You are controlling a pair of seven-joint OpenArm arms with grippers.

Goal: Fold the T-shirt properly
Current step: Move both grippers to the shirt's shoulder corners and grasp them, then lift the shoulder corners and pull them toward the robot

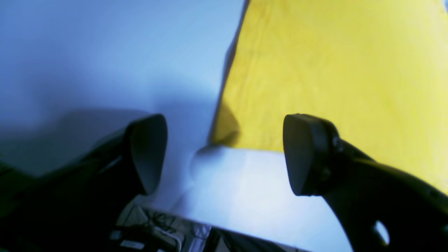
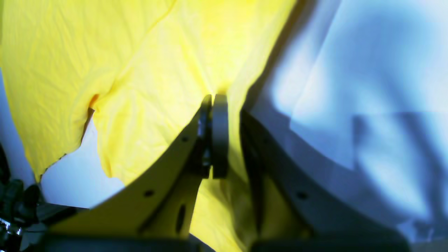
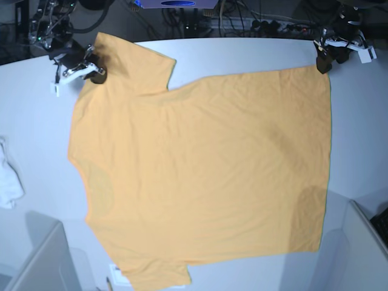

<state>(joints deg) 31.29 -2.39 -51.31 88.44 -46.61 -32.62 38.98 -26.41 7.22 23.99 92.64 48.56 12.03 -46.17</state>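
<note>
Right end effector (image 2: 212, 99) clenched on a pinch of T-shirt (image 3: 200, 176) fabric, pads pressed flat together with yellow cloth bunched at the tips. In base view it sits at the far sleeve, upper left (image 3: 91, 71). Left end effector (image 1: 224, 154) released, pads well apart, poised over the hem corner of the shirt near the counter (image 3: 254, 57) edge; whether either pad touches the cloth is hard to tell from the blurred wrist view. T-shirt lies spread flat across the white counter, plain side up, hem toward the right of base view, sleeves toward the left. Small white cloth (image 3: 7, 179) at the counter's left edge, well apart from the shirt.
</note>
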